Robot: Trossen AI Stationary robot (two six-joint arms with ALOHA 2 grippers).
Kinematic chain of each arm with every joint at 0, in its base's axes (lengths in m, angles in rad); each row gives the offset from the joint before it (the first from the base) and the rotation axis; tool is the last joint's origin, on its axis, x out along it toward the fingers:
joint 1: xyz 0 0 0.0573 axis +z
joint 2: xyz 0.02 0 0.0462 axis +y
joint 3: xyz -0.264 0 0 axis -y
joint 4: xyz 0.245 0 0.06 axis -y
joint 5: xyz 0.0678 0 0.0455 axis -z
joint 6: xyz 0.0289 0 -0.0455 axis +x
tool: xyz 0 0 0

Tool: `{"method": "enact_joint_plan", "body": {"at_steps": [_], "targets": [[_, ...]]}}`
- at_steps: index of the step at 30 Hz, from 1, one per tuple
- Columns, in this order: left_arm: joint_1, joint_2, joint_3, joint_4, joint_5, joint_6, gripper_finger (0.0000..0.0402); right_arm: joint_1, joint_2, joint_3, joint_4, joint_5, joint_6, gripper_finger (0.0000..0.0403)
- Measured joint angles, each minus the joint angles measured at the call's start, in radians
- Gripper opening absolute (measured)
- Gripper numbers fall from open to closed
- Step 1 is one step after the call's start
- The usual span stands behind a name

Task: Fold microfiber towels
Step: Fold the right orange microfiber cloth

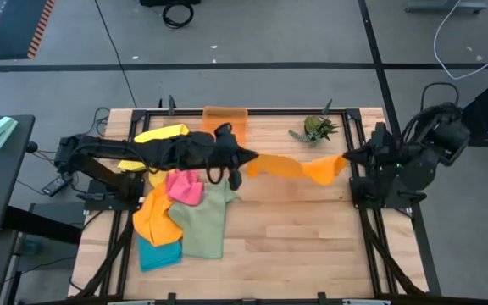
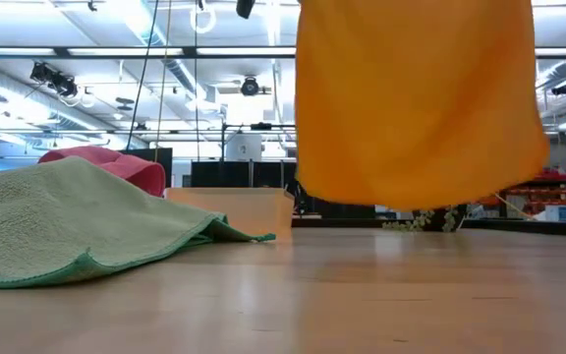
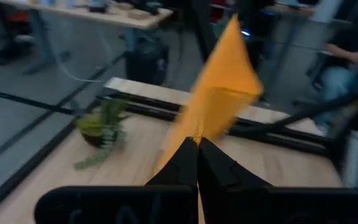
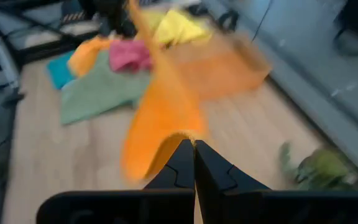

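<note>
Sage green towel [image 2: 77,221]: lying crumpled at about 8 o'clock from the table centre, with a teal towel [image 1: 158,252] and an orange towel [image 1: 153,216] overlapping it just beside; none of these is being handled.
Pink towel [image 1: 185,187]: resting bunched on top of the pile, touching the sage green one.
Held orange towel [image 1: 299,167]: hanging clear of the table [image 1: 295,246] near its centre, stretched between the two grippers and sagging a little in the middle; in the low view its lower hem is floating above the wood.
Left gripper [image 1: 246,157]: reaching in from 9 o'clock, fingers pressed together and pinching one corner of the held towel.
Right gripper [image 1: 347,158]: coming in from 3 o'clock, fingers likewise pressed together on the opposite corner.
Yellow towel [image 1: 161,134]: lying at about 10 o'clock, partly under the left arm.
Orange tray [image 1: 225,120]: standing at 12 o'clock by the far edge.
Spiky plant [image 1: 314,130]: sitting at about 1 o'clock, near the right gripper's side.
Step in hand: spreading the towel before laying it flat, judging by the taut span.
Doing it well: keeping both corners level and equally tensioned, lowering the free hem onto bare wood toward 6 o'clock, and steering clear of the plant and the pile so the cloth is landing without wrinkles.
</note>
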Motion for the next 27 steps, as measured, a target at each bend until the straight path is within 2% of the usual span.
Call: {"method": "enact_joint_plan", "body": {"at_steps": [4, 7, 12, 14, 16, 21, 24, 27], "targets": [[-0.064, 0.014, -0.026, -0.066, 0.098, -0.084, 0.0004, 0.028, 0.026, -0.092, 0.08, -0.215, 0.115, 0.0003], [-0.171, 0.053, -0.116, -0.078, 0.105, -0.16, 0.0004, 0.083, 0.063, -0.236, 0.272, -0.345, 0.205, 0.0003], [-0.381, 0.141, -0.312, 0.109, 0.081, -0.387, 0.0004, 0.203, 0.204, -0.536, 0.829, -0.386, 0.326, 0.0003], [-0.457, 0.18, -0.384, 0.214, 0.046, -0.487, 0.0004, 0.241, 0.288, -0.625, 1.047, -0.386, 0.403, 0.0003], [-0.518, 0.214, -0.434, 0.308, 0.002, -0.579, 0.0004, 0.269, 0.385, -0.679, 1.194, -0.387, 0.494, 0.0003], [-0.603, 0.251, -0.484, 0.35, -0.079, -0.735, 0.0004, 0.325, 0.548, -0.664, 1.275, -0.423, 0.667, 0.0003], [-0.615, 0.246, -0.485, 0.372, -0.113, -0.744, 0.0004, 0.348, 0.568, -0.631, 1.262, -0.414, 0.721, 0.0003], [-0.598, 0.227, -0.485, 0.367, -0.196, -0.745, 0.0004, 0.354, 0.549, -0.603, 1.14, -0.354, 0.784, 0.0003]]}}
